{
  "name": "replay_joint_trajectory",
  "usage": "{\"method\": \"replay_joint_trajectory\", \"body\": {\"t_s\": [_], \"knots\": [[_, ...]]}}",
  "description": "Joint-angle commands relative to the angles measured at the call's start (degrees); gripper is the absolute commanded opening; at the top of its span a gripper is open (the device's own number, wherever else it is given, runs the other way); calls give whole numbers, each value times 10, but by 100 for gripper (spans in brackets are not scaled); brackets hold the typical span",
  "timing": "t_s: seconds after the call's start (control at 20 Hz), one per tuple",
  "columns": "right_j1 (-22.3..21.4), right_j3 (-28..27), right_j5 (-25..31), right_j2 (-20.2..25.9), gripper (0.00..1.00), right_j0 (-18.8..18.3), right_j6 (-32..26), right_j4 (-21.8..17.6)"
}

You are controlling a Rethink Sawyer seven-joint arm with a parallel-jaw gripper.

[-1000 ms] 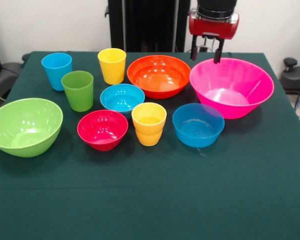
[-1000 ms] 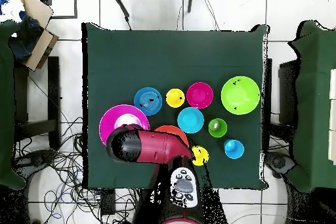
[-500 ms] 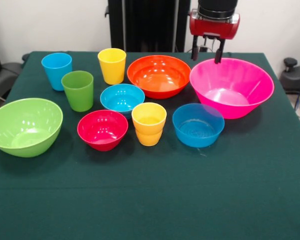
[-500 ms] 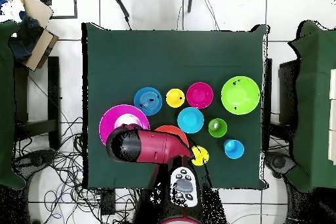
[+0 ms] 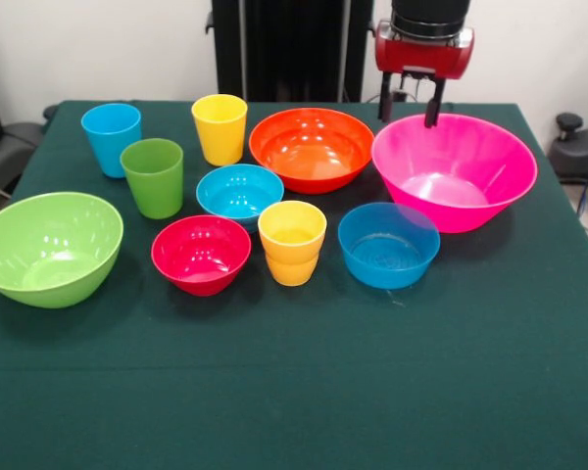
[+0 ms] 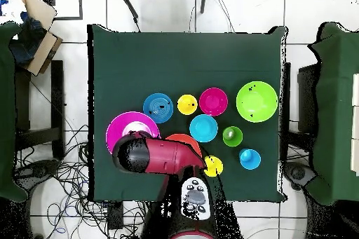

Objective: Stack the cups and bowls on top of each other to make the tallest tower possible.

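Red arm [image 6: 165, 157] overlaps pink bowl [image 6: 120, 128], orange bowl [image 6: 184, 139].

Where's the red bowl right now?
In the front view the red bowl sits on the table left of the yellow-orange cup, just in front of a small blue bowl.

You will find no readable text, no labels, brands, numbers or signs, nothing legible on any cup, bowl, the arm or the table cloth.

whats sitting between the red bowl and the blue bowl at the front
The squat yellow-orange cup stands upright between the red bowl and the blue bowl, apart from both. The front view shows it best.
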Motion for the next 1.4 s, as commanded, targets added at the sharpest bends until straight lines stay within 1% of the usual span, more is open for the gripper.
{"method": "replay_joint_trajectory", "body": {"t_s": [0.05, 0.4, 0.6, 1.4], "knots": [[25, -7, -27, 53, 100, -9, 58, -8], [37, -11, -39, 57, 100, -14, 55, -11], [32, -13, -31, 55, 100, -14, 53, -11], [32, -10, -31, 60, 100, -20, 50, -14]]}}
